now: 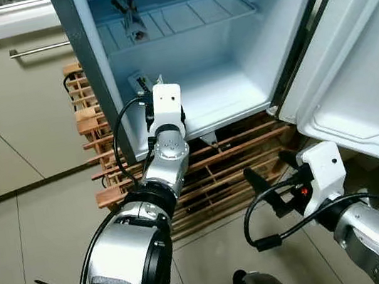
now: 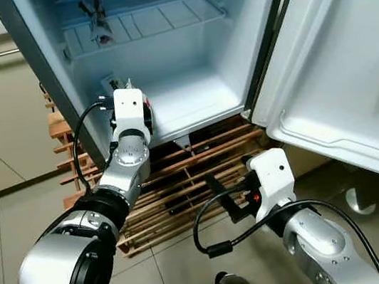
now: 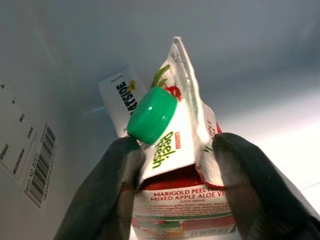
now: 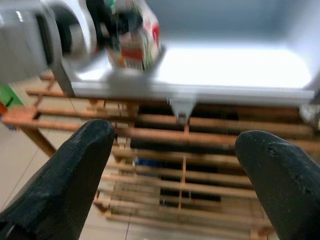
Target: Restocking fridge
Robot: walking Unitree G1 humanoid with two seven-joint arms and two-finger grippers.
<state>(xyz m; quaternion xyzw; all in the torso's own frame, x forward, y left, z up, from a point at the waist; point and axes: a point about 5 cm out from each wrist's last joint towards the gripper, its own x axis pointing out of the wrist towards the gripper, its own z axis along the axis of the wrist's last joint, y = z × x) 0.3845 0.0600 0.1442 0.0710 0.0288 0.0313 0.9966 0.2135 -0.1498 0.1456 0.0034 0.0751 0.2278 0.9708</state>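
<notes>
Left pincer (image 3: 175,165) around juice carton (image 3: 182,200)

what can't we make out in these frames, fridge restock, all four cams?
- Juice carton: base cut off by the left wrist view's edge, sides covered by the left end effector; contact with the fridge floor cannot be told.
- Same carton is blurred in the right wrist view, label unreadable.
- Dark item on the wire shelf: too small to identify in the eye views.
- Wooden rack contents: shadowed, blurred.
</notes>
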